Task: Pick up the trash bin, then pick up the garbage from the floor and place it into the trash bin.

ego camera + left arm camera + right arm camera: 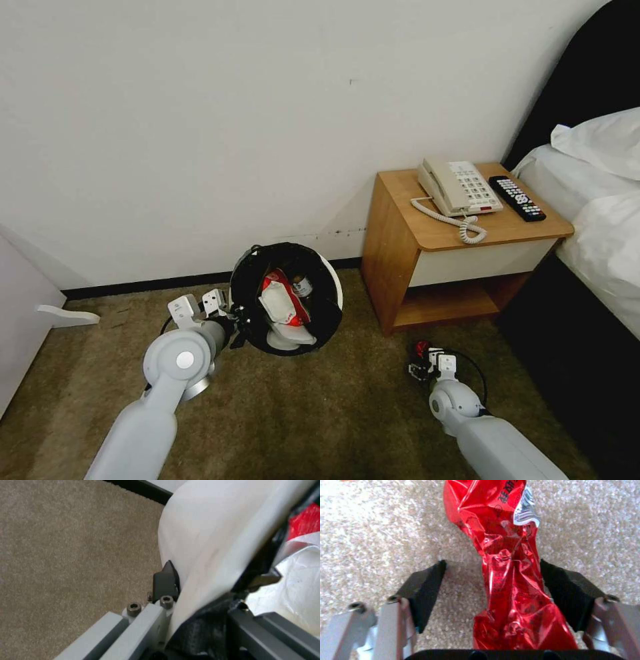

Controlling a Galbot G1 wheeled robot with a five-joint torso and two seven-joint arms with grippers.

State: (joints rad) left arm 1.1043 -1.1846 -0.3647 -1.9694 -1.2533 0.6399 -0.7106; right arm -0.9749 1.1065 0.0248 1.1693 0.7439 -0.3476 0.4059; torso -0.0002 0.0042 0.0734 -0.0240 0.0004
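Left gripper [235,321] pinches the rim of the bin [331,283], held tilted above the carpet [300,413], litter inside | nightstand [467,230] by the wall | right gripper [491,585] low on the carpet, fingers spread either side of a red wrapper [510,580], one pad touching it

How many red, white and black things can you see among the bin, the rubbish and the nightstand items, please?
Red: 2, wrapper between the right end effector's fingers, red-white packet.
White: 2, trash bin, phone.
Black: 1, remote.
Total: 5.
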